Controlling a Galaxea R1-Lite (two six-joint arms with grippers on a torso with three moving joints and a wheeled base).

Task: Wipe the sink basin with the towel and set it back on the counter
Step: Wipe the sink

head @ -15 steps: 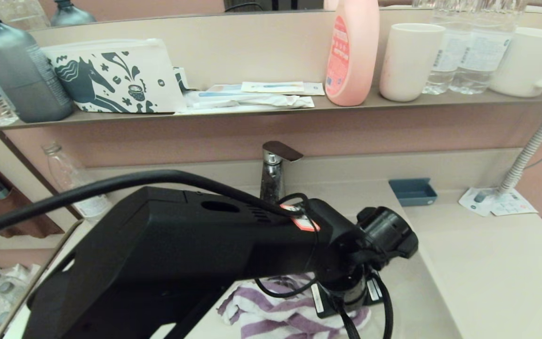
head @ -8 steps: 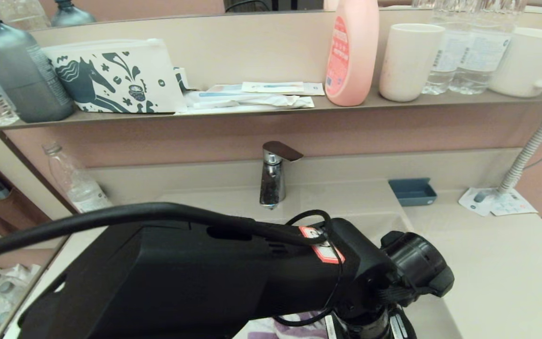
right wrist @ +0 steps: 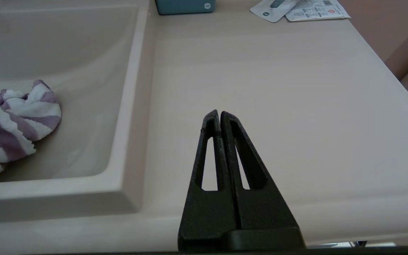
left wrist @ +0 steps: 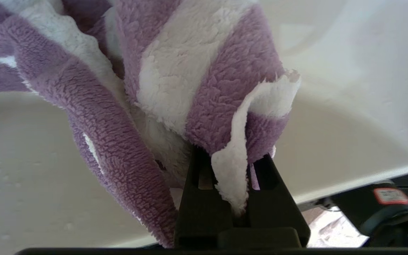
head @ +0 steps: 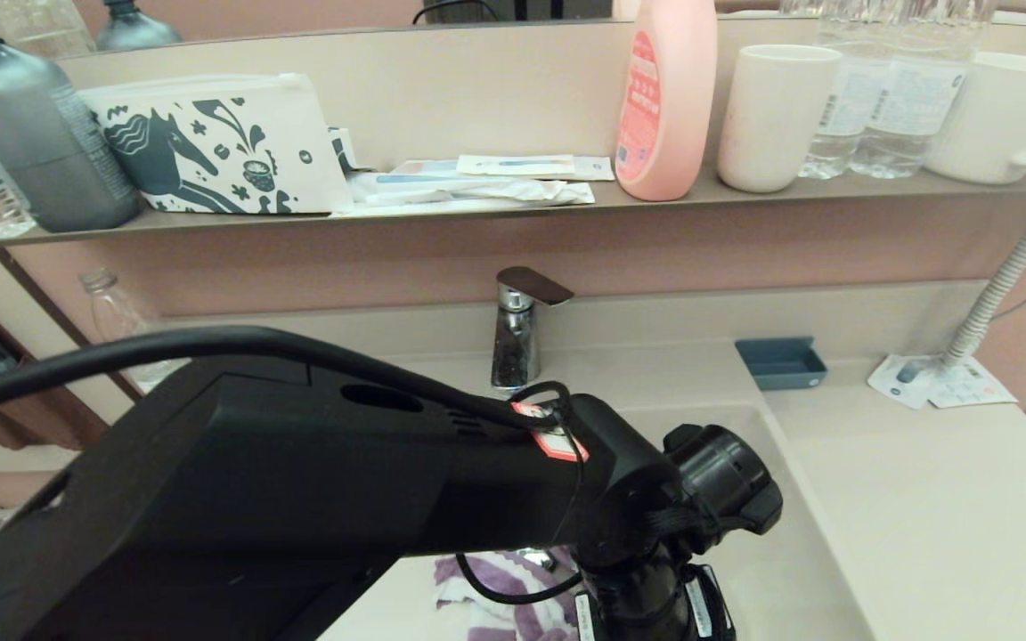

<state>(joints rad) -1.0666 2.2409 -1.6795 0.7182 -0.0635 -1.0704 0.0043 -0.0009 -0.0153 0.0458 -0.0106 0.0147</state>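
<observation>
The counter (right wrist: 260,78) is smooth and cream. On it lie a small blue box (right wrist: 185,6) and flat paper packets (right wrist: 299,7), by the back. The shelf (head: 513,206) above holds a pink bottle (head: 666,98), white cups (head: 773,116) and a horse-print pouch (head: 219,147).

purple-and-white striped towel (left wrist: 175,81), cream-beige sink basin (right wrist: 48,49) and counter (right wrist: 278,88), black tool (right wrist: 220,122).
</observation>
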